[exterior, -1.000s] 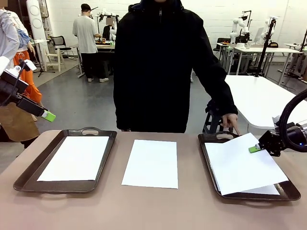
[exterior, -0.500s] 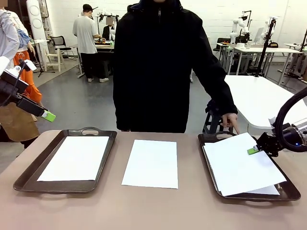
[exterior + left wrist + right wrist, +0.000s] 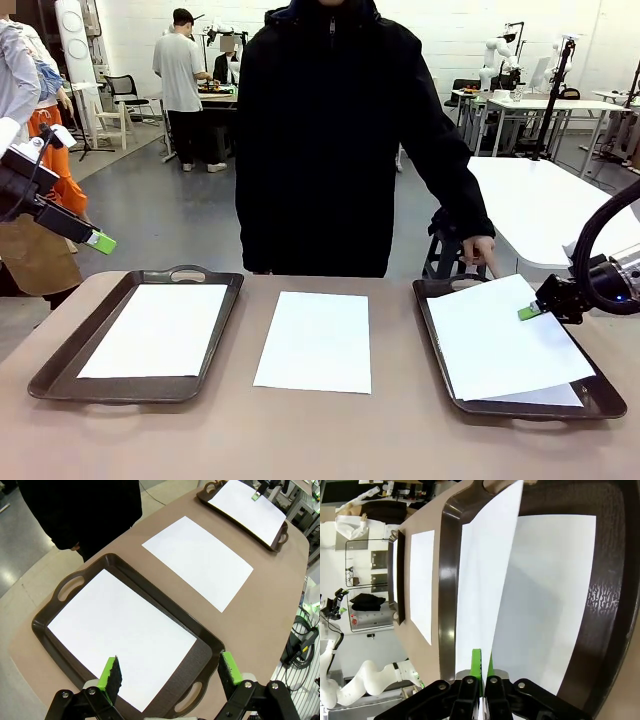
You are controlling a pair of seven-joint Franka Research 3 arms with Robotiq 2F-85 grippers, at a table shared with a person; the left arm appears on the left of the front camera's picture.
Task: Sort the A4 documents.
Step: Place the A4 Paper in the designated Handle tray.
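Left gripper (image 3: 100, 242): raised beyond the desk's (image 3: 200, 440) left end, jaws wide. Left tray (image 3: 60, 365): one A4 document (image 3: 155, 328), flat. Desk centre: loose A4 document (image 3: 315, 340). Right tray (image 3: 432, 320): bottom sheet (image 3: 550, 397); tilted top sheet (image 3: 500, 340), edge pinched by right gripper (image 3: 530, 311).

Sheets (image 3: 313, 341) plain white. Trays (image 3: 50, 376) dark brown. Counter (image 3: 300, 440) tan. Gripper pads (image 3: 106, 672) green. Jacket (image 3: 330, 150) black.

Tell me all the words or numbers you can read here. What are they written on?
None: no word, number or sign can be read.
the left-tray sheet: blank.
the middle sheet on the table: blank.
the held sheet in the right gripper: blank.
the left tray and right tray: no label seen.
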